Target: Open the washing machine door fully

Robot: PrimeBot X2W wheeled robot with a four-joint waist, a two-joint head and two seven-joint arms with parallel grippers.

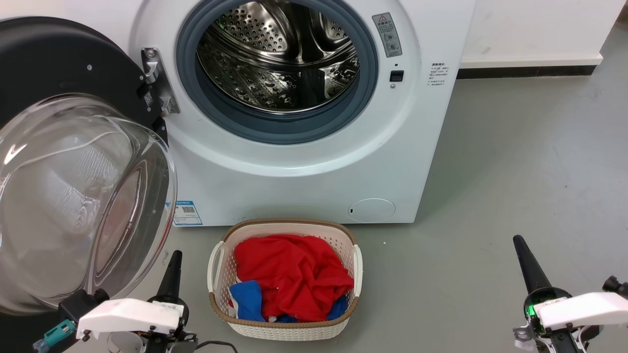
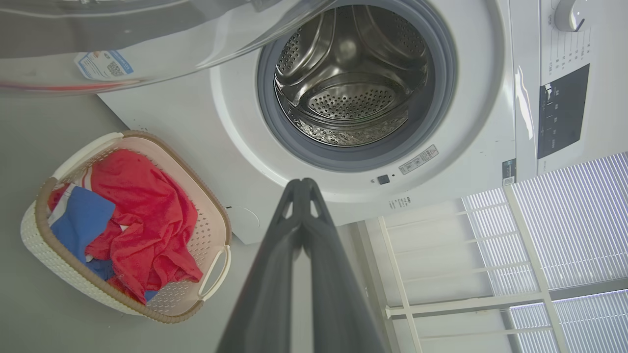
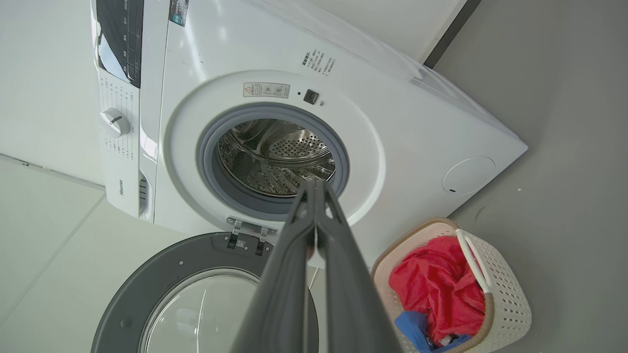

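The washing machine door is swung wide out to the left on its metal hinge, its black ring facing me and its clear glass bowl bulging toward the camera. The right wrist view shows the same door low on the left. Behind it, the steel drum mouth stands uncovered. My left gripper is shut and holds nothing, just right of the glass bowl's lower edge; its tips meet. My right gripper is shut too, empty, well above the floor on the right, tips closed.
A white woven laundry basket with red and blue clothes sits on the grey floor right in front of the machine, between my arms. A small round white flap is low on the machine's front. A white wall and dark skirting run behind on the right.
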